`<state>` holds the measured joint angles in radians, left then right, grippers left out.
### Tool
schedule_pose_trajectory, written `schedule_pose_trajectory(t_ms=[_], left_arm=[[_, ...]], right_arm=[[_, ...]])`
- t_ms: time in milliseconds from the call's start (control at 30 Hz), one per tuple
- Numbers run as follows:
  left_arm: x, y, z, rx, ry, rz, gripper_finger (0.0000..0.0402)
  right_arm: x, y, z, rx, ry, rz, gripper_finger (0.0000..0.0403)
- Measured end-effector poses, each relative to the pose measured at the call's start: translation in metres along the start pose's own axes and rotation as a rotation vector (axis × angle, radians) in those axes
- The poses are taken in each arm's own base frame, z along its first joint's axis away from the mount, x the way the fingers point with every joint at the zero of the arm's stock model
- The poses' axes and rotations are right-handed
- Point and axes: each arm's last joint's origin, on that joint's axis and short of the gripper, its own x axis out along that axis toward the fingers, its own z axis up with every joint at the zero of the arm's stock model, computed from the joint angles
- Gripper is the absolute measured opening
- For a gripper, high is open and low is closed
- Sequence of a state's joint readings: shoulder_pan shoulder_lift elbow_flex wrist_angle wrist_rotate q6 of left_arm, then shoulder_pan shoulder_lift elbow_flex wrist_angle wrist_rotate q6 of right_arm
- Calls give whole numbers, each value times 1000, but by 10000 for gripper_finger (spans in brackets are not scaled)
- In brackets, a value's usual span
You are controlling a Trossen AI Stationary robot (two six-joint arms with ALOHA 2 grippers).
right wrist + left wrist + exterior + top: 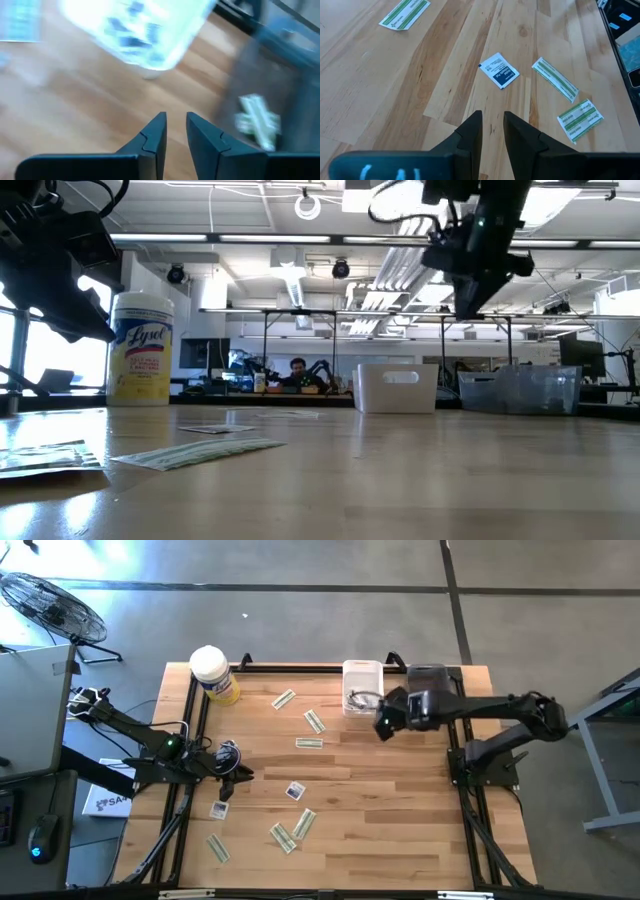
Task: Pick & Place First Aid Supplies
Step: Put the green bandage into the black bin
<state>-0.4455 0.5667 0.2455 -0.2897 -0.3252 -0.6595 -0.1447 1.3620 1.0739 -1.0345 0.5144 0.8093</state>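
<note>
Small packets lie flat on the wooden table: pale-green-and-white strips (308, 743) and white squares with blue marks (295, 791). My left gripper (246, 778) hovers over the table's left side, its fingers a narrow gap apart and holding nothing. A square packet (500, 70) and two strips (555, 79) lie ahead of it. My right gripper (382, 727) hangs above the table just near of a white bin (362, 685), also narrowly open and empty. The white bin (135, 30) holds blue-marked packets. A clear bin (280, 85) beside it holds green strips (257, 122).
A yellow tub with a white lid (213, 673) stands at the far left corner. A black frame (190, 720) borders the table's sides. More strips (218, 848) lie near the front edge. The low view shows the bins (397, 387) at the far edge.
</note>
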Motion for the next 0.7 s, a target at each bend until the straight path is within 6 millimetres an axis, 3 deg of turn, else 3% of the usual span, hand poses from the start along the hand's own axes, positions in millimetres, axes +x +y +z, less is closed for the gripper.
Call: schedule_pose_trajectory(t_ms=[367,700], left_arm=[[0,0,0,0,0,0,76],[0,0,0,0,0,0,76]], right_arm=[[-20,67,-33,-122,-177,295,67],[4,146,-38,-248,-361,600,67]])
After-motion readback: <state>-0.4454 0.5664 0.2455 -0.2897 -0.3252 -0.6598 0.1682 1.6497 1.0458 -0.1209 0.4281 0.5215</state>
